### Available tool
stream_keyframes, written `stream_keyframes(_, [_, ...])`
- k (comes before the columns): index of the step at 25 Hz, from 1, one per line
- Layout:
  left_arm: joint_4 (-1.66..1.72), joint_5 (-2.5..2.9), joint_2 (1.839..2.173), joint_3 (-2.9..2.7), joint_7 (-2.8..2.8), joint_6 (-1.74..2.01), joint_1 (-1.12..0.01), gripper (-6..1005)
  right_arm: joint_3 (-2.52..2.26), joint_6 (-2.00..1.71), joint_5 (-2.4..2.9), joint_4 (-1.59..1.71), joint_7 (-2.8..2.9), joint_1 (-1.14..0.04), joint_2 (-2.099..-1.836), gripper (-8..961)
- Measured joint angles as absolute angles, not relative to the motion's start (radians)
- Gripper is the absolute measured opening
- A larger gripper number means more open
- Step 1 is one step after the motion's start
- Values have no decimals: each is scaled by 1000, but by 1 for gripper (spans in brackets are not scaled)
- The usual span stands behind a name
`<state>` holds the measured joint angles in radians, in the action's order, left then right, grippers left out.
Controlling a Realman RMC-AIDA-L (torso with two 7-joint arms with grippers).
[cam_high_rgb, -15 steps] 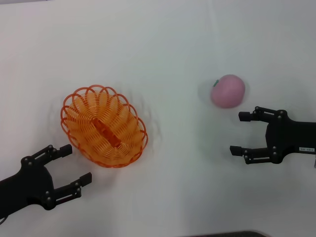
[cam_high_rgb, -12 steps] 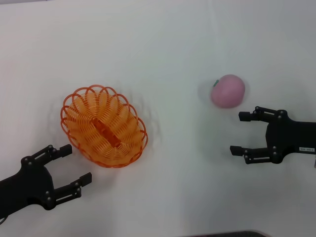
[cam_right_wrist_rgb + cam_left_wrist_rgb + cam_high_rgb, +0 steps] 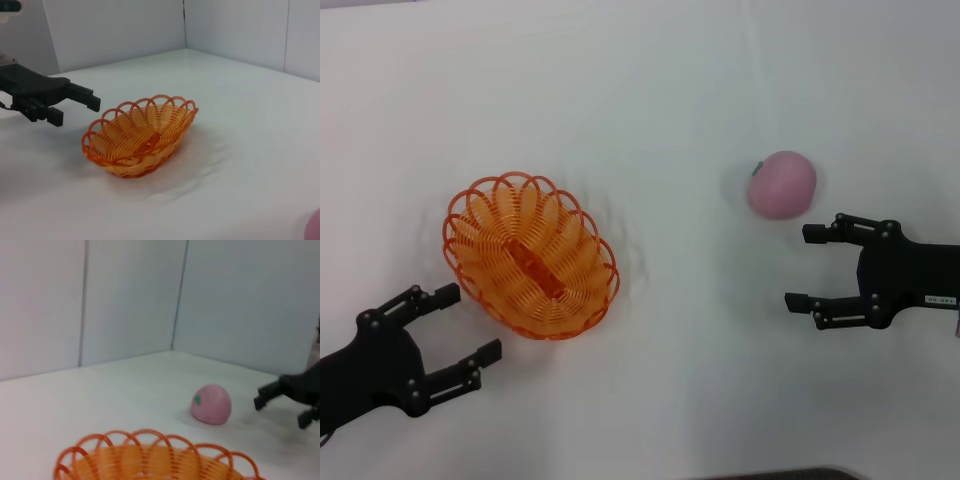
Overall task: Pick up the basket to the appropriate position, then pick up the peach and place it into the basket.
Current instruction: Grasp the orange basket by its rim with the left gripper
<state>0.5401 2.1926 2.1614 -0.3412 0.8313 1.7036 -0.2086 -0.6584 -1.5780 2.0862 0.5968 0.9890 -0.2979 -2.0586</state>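
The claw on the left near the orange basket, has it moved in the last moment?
Yes. The left gripper has edged up toward the basket, fingers open.

Lab test enclosure: plain white tabletop [image 3: 650, 80] backed by bare white wall panels [image 3: 130, 295] (vertical seams, meeting at a corner behind the tabletop); no furnishings.

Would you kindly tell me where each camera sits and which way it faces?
Head view: above, looking down at basket, peach, open left gripper and right gripper.
Left wrist view: low by the basket rim, facing peach and right gripper.
Right wrist view: faces basket and left gripper.
All views share the basket.
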Motion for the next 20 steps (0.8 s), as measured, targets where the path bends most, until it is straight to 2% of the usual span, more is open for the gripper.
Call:
stream_keyframes(7, [550,2152,2155,-276,1053,1717,-226,840,-651,-1577,2086,597,993,-302,-2059,945])
stream_keyframes(13, [580,2159,2117,-269,1441,1682,-287,840,-649,-1577,2086,597,995,-305,-2059,945])
stream_keyframes(20, [611,2143,2090,-267,1670,1660,-344,840,-648,-1578,2086,597,1006,-306,-2059,945])
